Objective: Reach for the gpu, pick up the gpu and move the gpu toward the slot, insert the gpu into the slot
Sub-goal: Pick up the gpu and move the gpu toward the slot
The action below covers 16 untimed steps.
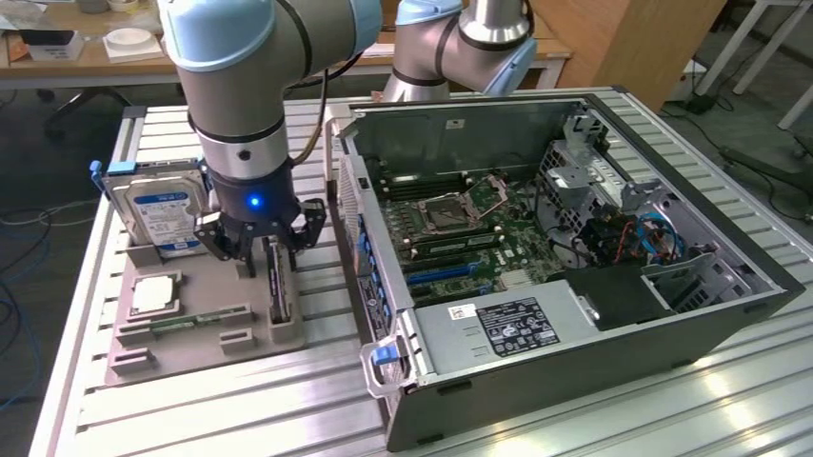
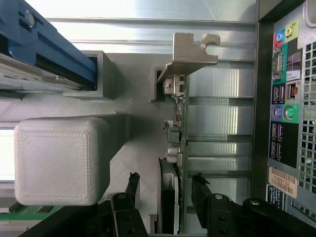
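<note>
Left of centre in the exterior view, the gpu point(image 1: 278, 290) stands on edge in its grey holder point(image 1: 178, 354), long axis running toward the lower frame edge, directly beneath the gripper point(image 1: 266, 249), whose parted jaws straddle its flat faces.

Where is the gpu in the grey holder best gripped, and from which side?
Probably across its two flat faces, mid-length, from above. The gpu stands on edge in the holder, so its thin top edge is free. The open gripper straddles it.

Bright overhead light glares off the table point(image 1: 743, 386).
</note>
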Tool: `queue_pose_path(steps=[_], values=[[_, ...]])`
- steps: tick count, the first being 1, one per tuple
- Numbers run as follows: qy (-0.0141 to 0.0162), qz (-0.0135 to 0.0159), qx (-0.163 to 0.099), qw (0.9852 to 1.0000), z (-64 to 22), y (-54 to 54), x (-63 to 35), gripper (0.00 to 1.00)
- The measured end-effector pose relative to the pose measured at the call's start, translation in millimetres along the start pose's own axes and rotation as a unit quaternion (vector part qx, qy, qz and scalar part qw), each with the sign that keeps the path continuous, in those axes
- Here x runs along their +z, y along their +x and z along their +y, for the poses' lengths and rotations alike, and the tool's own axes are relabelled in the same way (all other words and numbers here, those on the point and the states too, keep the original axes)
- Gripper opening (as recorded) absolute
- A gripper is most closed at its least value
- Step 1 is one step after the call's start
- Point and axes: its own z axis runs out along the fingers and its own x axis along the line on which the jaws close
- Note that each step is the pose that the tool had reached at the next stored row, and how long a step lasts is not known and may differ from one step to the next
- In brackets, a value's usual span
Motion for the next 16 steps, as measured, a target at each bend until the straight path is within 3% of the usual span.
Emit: queue_pose_path(steps=[5, 6, 13, 14, 16], values=[[0.0, 0.0, 0.0, 1.0, 0.0, 0.0, 0.0, 0.53], [0.0, 0.0, 0.0, 1.0, 0.0, 0.0, 0.0, 0.46], [0.0, 0.0, 0.0, 1.0, 0.0, 0.0, 0.0, 0.45], [0.0, 0.0, 0.0, 1.0, 0.0, 0.0, 0.0, 0.38], [0.0, 0.0, 0.0, 1.0, 0.0, 0.0, 0.1, 0.38]])
